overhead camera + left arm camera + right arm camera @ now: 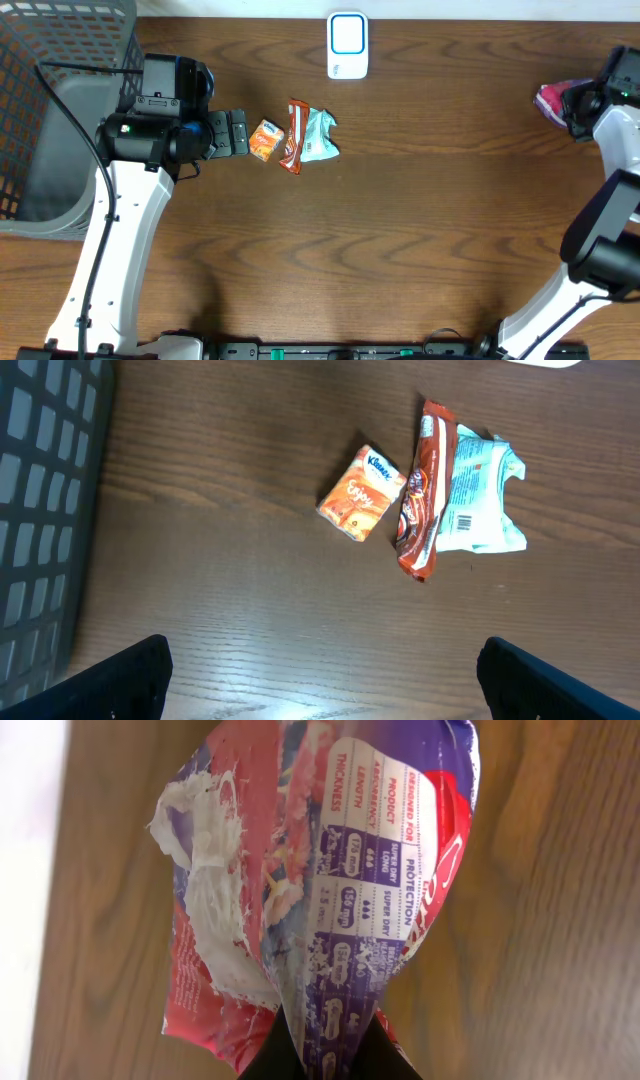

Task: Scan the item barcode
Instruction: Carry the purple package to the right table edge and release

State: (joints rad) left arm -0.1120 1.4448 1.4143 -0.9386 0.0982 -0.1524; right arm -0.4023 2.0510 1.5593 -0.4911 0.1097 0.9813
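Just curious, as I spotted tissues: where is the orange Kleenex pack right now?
Overhead view: the orange Kleenex pack lies on the table left of centre, between the open left pincer and the red-brown snack wrapper.

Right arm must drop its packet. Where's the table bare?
Bare wood: between the white scanner and the right gripper, and the whole near middle. Crowded: tissue pack, red wrapper and teal packet bunched at the left gripper.

One orange tissue pack [266, 140], one red wrapper [291, 136], one teal packet [321, 136]; one purple-pink packet [552, 100] at three o'clock; one white scanner [347, 45] at twelve; one grey basket [22, 120] at nine.
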